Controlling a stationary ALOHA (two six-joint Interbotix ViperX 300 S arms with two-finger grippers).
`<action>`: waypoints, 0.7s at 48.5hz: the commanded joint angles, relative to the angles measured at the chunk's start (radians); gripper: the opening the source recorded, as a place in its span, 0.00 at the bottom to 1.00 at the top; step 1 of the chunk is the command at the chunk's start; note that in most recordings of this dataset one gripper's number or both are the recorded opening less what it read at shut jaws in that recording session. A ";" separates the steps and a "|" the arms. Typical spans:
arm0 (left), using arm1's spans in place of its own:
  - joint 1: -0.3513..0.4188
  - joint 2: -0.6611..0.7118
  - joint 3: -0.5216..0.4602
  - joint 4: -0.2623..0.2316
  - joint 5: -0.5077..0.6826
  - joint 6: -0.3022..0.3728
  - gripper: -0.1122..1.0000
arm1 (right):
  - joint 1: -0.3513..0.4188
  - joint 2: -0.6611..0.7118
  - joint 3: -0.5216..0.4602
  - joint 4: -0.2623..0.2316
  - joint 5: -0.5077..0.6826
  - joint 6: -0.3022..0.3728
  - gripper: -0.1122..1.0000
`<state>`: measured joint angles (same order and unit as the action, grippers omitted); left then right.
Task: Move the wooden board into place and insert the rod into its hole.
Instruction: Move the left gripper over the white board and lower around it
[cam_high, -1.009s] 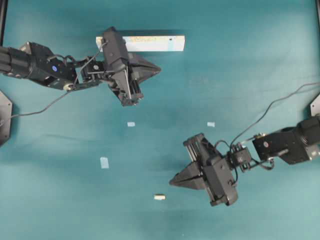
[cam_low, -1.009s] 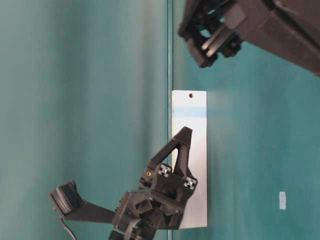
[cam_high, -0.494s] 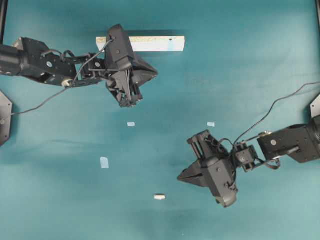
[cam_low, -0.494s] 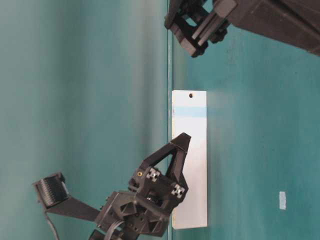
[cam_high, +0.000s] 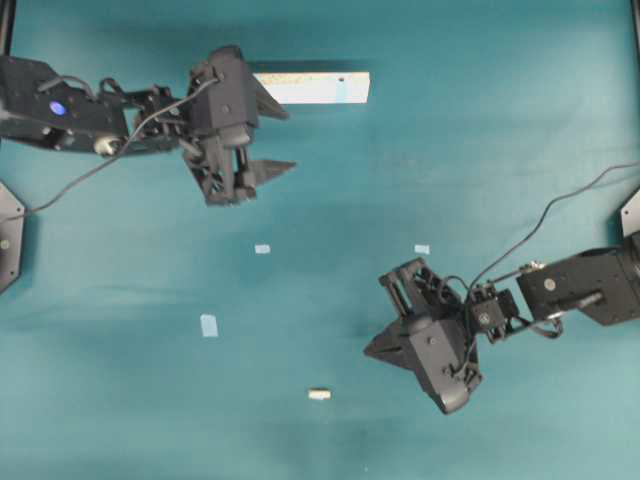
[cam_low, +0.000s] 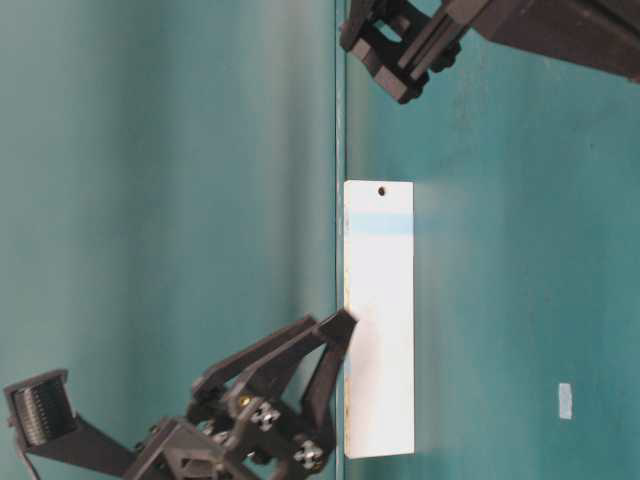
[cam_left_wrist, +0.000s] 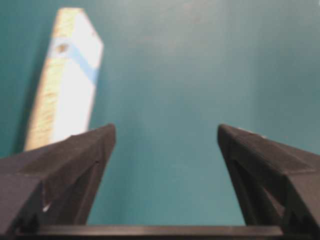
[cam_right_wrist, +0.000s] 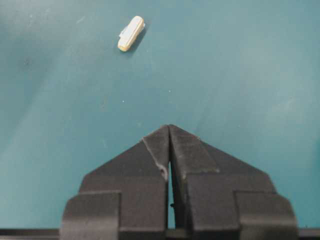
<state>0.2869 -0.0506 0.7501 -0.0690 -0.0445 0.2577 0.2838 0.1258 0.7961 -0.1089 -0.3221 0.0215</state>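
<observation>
Fingers of the left gripper (cam_high: 272, 138) stand released, spread wide beside the wooden board (cam_high: 312, 87), which lies untouched at the tabletop's (cam_high: 480, 120) far edge. Fingers of the right gripper (cam_high: 372, 350) are clenched on nothing, aimed toward the rod (cam_high: 319, 394), well apart. Judged progress: neither step done; board unplaced, hole (cam_high: 341, 77) empty.
</observation>
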 joint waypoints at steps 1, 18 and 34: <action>0.029 -0.048 -0.012 0.002 0.028 0.025 0.92 | 0.005 -0.031 -0.025 -0.002 0.014 0.002 0.10; 0.118 -0.066 -0.009 0.002 0.095 0.146 0.92 | 0.006 -0.048 -0.034 -0.002 0.031 0.002 0.69; 0.196 -0.061 0.020 0.003 0.089 0.173 0.92 | 0.006 -0.071 -0.041 0.002 0.086 0.002 0.97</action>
<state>0.4633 -0.0966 0.7701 -0.0675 0.0522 0.4234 0.2853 0.0890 0.7762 -0.1089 -0.2454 0.0215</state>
